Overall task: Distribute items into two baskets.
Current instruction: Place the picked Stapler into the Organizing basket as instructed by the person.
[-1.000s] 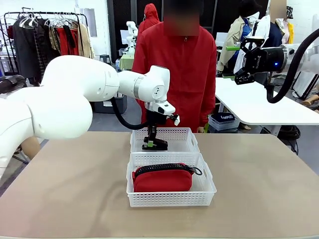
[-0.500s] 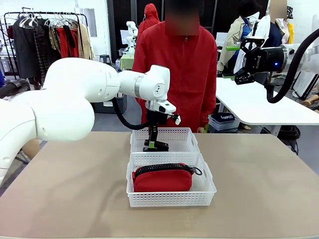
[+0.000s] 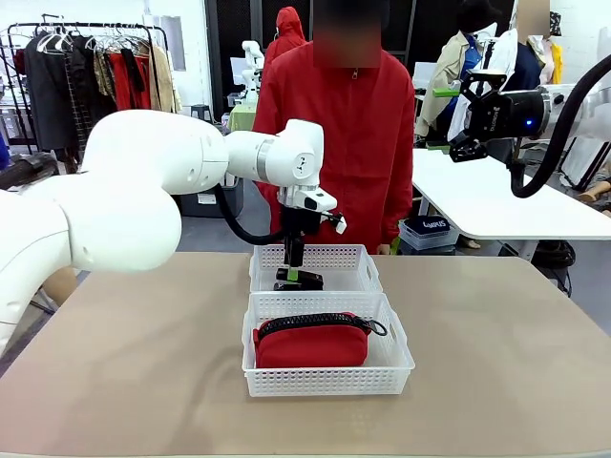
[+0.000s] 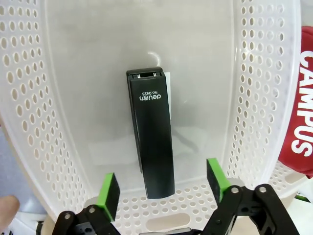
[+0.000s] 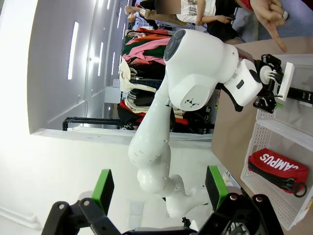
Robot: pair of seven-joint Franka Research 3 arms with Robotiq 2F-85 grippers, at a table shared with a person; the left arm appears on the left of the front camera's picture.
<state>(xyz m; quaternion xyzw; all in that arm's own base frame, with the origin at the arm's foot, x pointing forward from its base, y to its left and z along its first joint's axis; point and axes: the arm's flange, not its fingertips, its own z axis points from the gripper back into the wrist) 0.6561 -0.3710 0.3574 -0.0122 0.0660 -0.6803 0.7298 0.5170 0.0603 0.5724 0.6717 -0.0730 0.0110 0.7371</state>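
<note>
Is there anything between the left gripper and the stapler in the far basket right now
Nothing visible. The left gripper hangs with open jaws directly over the stapler, which lies alone on the far basket's floor.

The stapler (image 4: 150, 142) carries small white print near its upper end in the left wrist view, upside down there: the brand "deli" with "No. 0425" beneath it. The red pouch (image 4: 303, 103) at the right edge of that view bears large white capitals, "CAMPUS" (running sideways). The right wrist view shows the same word "CAMPUS" in white along the pouch's side.
</note>
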